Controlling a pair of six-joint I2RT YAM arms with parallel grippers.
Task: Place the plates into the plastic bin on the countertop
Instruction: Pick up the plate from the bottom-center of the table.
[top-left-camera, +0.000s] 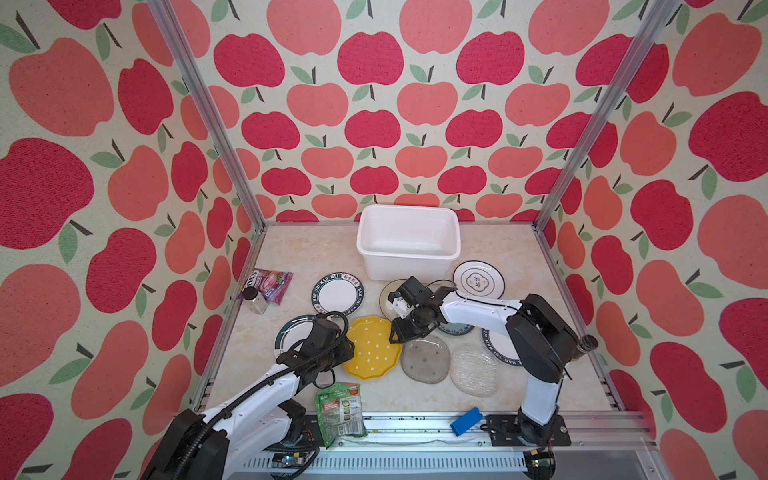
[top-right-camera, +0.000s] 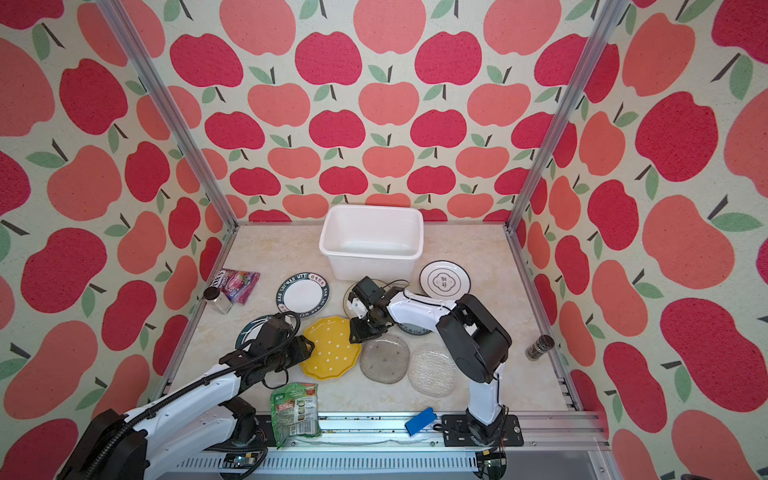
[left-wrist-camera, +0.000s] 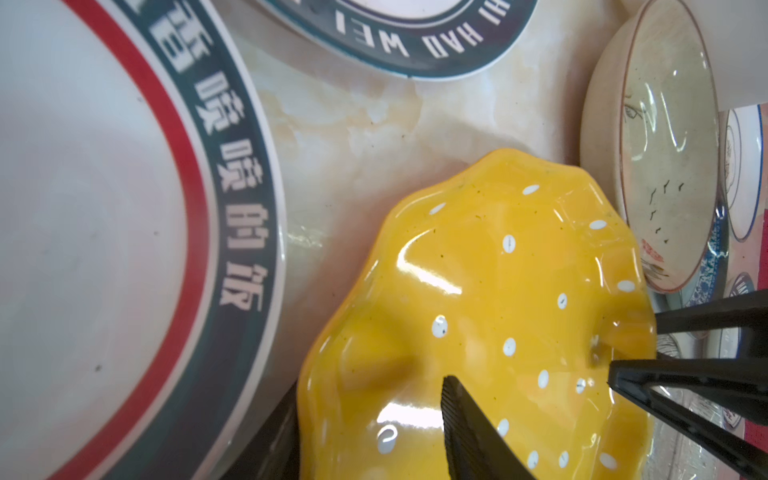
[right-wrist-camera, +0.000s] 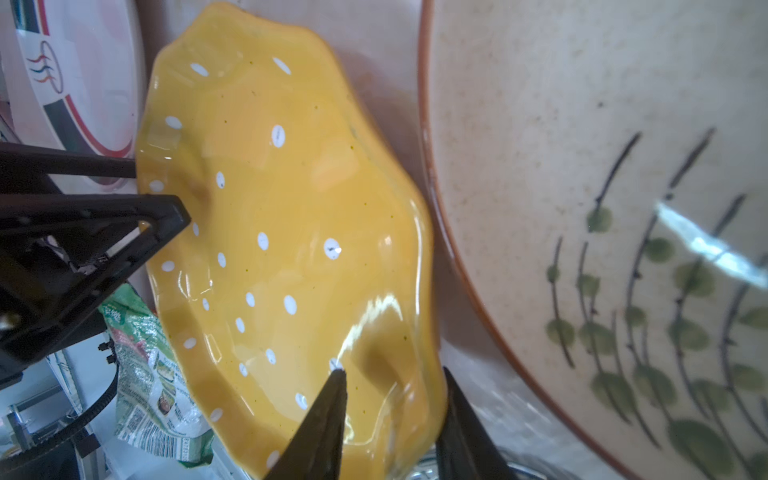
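Yellow plate: the yellow scalloped dotted plate (top-left-camera: 370, 349) lies mid-bench, well short of the bin, and you have a hand at each side of it.
Left hand: your left hand (top-left-camera: 352, 344) is half open at its rim, with one finger (left-wrist-camera: 469, 432) on top and the other beneath.
Right hand: your right hand (top-left-camera: 392, 337) straddles the opposite rim. Whether it pinches, I cannot tell.
Bin: the white translucent rectangular plastic bin (top-left-camera: 409, 266) stands at the back of the beige marbled bench (top-left-camera: 316, 249).
In the way: a cream leaf-painted plate (right-wrist-camera: 582, 166) sits under your right wrist, between the yellow plate and the bin. A white plate with a dark lettered rim (top-left-camera: 337, 293) is just beside it.
Around: a grey glass plate (top-left-camera: 426, 359) lies just beside the yellow one, then a clear glass plate (top-left-camera: 473, 370). A green snack packet (top-left-camera: 340, 409) lies at the front edge.
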